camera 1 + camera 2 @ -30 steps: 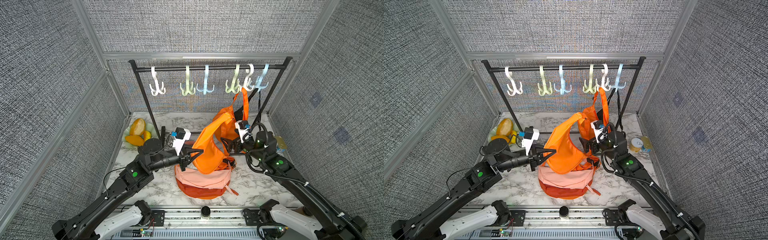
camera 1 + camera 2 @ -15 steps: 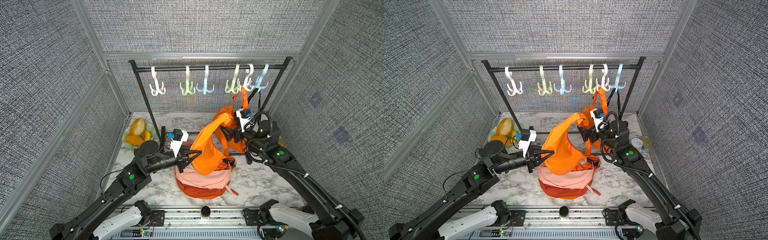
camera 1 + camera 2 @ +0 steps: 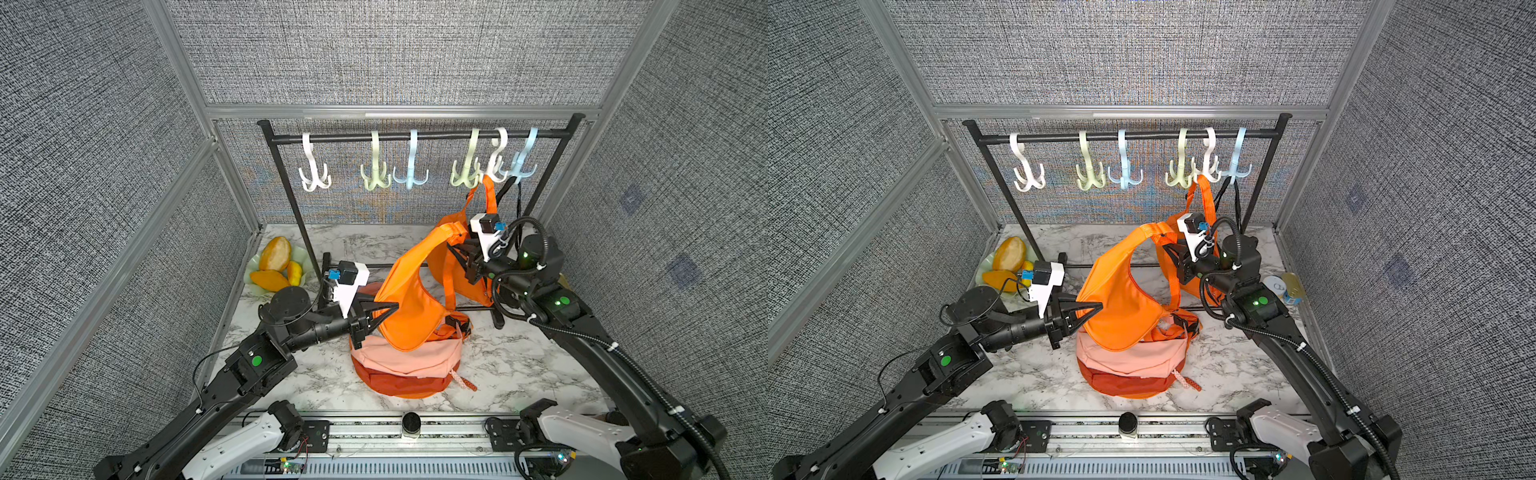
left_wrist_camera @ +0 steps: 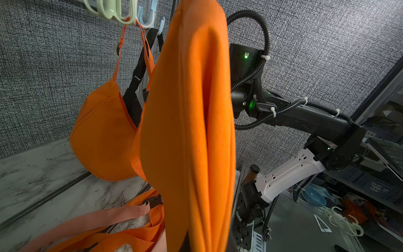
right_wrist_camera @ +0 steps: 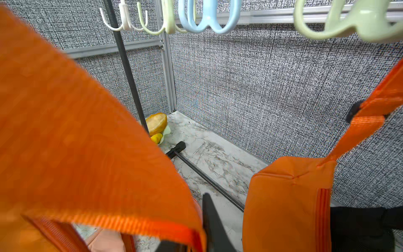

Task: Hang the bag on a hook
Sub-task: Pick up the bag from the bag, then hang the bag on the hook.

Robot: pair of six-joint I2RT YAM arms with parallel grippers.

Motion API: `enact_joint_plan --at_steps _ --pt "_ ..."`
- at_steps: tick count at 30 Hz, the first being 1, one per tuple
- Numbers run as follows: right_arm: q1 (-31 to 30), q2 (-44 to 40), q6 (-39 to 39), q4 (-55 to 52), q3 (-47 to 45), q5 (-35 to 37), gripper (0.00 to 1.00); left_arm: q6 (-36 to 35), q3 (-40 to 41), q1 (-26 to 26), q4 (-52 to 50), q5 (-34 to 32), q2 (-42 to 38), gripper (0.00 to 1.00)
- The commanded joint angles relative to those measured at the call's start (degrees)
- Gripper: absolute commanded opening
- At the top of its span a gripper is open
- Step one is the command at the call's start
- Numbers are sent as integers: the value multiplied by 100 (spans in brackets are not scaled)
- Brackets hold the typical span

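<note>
Nearest us, a pink and red bag (image 3: 395, 384) lies on the table (image 3: 523, 365), and it is not gripped. Above it two arms hold up the orange bag (image 3: 409, 307). The left gripper (image 3: 390, 309) is pressed together on its body edge. The right gripper (image 3: 455, 249) seems, from a crowded wrist view, pinched on its strap end. The lift is not done, we judge, and the strap is not yet over any prong. Behind hang a second orange bag (image 4: 102, 135) and a black bag (image 4: 132, 104). On the rail (image 3: 415, 136) we count six hooks (image 3: 314, 174), two taken. That makes four bags.
</note>
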State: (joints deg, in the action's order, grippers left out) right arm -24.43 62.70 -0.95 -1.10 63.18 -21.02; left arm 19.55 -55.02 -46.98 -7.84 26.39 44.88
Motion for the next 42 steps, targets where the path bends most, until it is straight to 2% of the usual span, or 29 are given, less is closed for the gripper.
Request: enact_joint_plan --at_steps 1,10,15,24,32,42 --pt "29 -135 -9 -53 -32 -85 9 33 26 16 111 -283 -86 0" --pt "336 -451 -10 -496 46 167 1 175 229 65 340 -802 -277 0" --pt "392 -358 -35 -871 530 331 0 287 142 99 592 -949 -19 0" --pt "504 515 -57 -1879 2349 1105 0 491 -343 123 1080 -1013 887 0" --pt "570 1288 62 -2402 3565 1335 0 559 -674 122 1207 -864 1400 0" --pt "596 1877 -183 -2846 4328 1510 0 572 -755 120 1224 -889 1504 0"
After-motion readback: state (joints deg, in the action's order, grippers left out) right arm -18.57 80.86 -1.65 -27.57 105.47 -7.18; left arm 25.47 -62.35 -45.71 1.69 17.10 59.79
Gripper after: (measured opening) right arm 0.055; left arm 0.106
